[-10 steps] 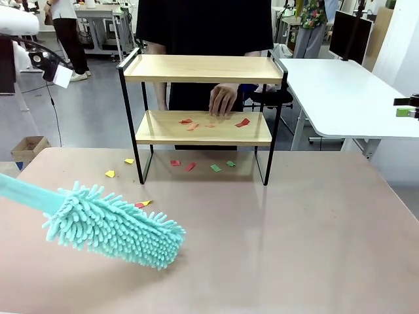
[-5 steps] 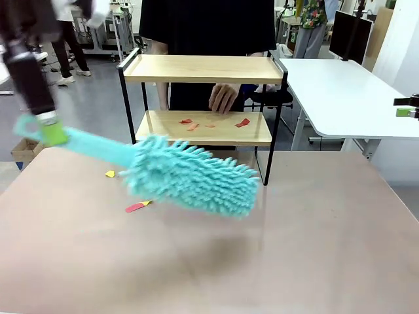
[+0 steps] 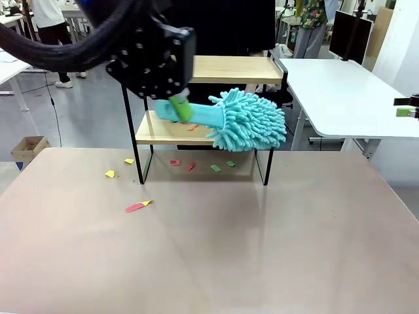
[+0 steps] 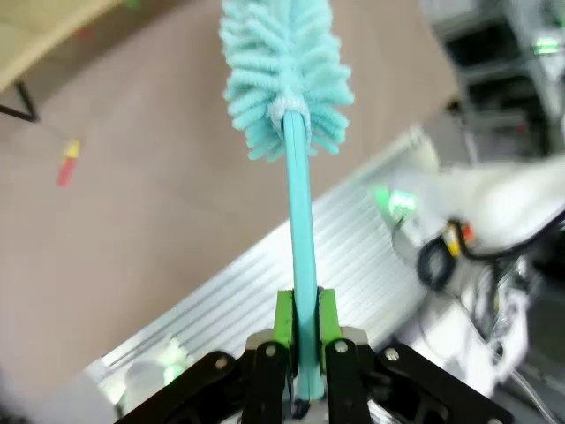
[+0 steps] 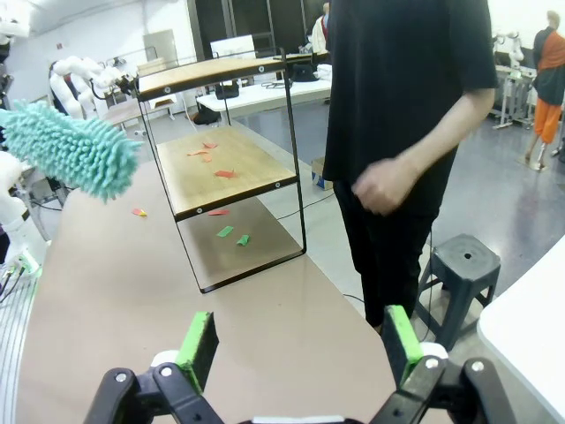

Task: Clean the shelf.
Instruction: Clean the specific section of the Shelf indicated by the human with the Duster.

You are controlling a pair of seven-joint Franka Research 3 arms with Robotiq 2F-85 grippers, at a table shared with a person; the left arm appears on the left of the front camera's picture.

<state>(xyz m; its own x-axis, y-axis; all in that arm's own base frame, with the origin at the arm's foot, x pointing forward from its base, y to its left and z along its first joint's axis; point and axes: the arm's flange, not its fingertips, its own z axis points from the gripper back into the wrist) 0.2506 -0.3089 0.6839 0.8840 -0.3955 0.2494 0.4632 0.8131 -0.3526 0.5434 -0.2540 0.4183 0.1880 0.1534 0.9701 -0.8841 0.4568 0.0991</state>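
The left gripper [image 4: 301, 340] clamps the teal duster [image 3: 249, 121], its head in the air short of the shelf [image 3: 229, 69] on the table's [image 3: 275, 248] far side, the right gripper [image 5: 297, 344] gapes, and red paper scraps [image 5: 227, 174] there suggest cleaning has barely begun.

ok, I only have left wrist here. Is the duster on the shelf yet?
Observer: No. The right wrist view shows the duster short of the shelf, on the robot's side, with a gap between them.
Operator: Person's hand in the way?
Observer: No. The hand is held at the person's waist, behind the shelf, off both boards.
Operator: Right gripper?
Observer: The right gripper is open and empty, off the shelf's end.
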